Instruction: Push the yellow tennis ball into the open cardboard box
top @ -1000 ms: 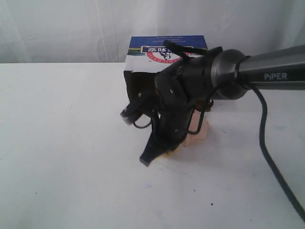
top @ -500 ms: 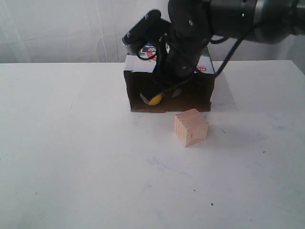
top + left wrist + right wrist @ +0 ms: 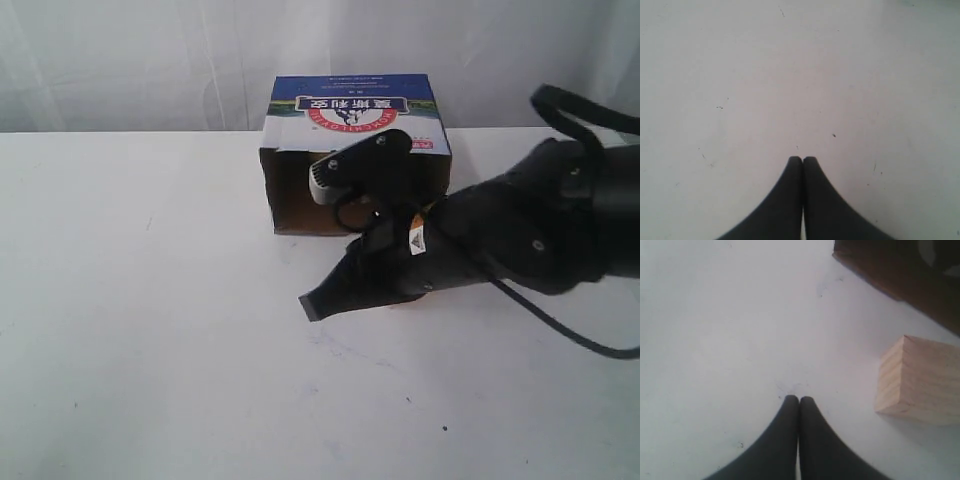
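The open cardboard box (image 3: 352, 108) stands at the back of the table, its blue-and-white printed top up and its dark opening facing front. My right arm lies across that opening. The right gripper (image 3: 310, 304) is shut and empty, its tip well above the table in front of the box. In the right wrist view the shut gripper (image 3: 799, 398) hovers over bare table, with the box's edge (image 3: 890, 280) off to one side. The yellow tennis ball shows in no view. My left gripper (image 3: 803, 159) is shut and empty over bare white table.
A pale wooden cube (image 3: 920, 380) stands on the table between the right gripper's tip and the box; the arm hides it in the exterior view. The white table (image 3: 150, 300) spreads wide to the left and front. A black cable (image 3: 590, 345) trails at the right.
Half a second ago the right gripper was up at the box's opening with the ball at its tip inside. It has since swung up and forward, covering the cube and the opening.
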Controlling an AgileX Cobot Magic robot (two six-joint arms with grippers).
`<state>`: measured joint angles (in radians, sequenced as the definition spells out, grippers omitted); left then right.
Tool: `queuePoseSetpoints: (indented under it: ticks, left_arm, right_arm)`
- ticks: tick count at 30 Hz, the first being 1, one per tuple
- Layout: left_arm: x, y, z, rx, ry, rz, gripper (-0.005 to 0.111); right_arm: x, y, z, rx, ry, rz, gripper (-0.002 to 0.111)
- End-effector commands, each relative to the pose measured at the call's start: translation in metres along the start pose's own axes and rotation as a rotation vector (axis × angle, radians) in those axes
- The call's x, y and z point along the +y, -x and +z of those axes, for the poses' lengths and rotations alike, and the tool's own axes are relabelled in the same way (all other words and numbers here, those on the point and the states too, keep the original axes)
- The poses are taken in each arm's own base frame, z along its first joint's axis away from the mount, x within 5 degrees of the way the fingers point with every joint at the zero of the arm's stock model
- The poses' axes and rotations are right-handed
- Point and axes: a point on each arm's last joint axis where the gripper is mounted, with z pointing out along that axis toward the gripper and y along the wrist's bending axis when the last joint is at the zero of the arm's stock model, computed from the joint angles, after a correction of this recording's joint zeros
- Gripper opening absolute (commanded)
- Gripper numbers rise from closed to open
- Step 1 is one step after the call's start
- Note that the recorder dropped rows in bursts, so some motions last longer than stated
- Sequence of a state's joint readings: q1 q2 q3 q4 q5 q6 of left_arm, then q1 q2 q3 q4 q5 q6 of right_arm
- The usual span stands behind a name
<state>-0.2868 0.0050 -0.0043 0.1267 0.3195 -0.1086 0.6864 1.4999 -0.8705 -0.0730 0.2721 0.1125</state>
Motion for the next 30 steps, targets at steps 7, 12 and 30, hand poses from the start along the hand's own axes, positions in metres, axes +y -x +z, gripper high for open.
queuePoseSetpoints:
  ticks: [7,12,30]
  left_arm:
    - [0.000,-0.003,0.000,0.015,-0.004,0.006,0.000]
    - [0.000,-0.003,0.000,0.015,-0.004,0.006,0.000]
    - [0.000,-0.003,0.000,0.015,-0.004,0.006,0.000]
  right_arm:
    - [-0.003,-0.044,-0.036,-0.255,0.028,0.034,0.000]
    - [-0.007,-0.060,-0.063,-0.317,0.023,0.048,0.000]
    - [-0.042,-0.140,-0.132,-0.511,-0.211,0.200,0.000]
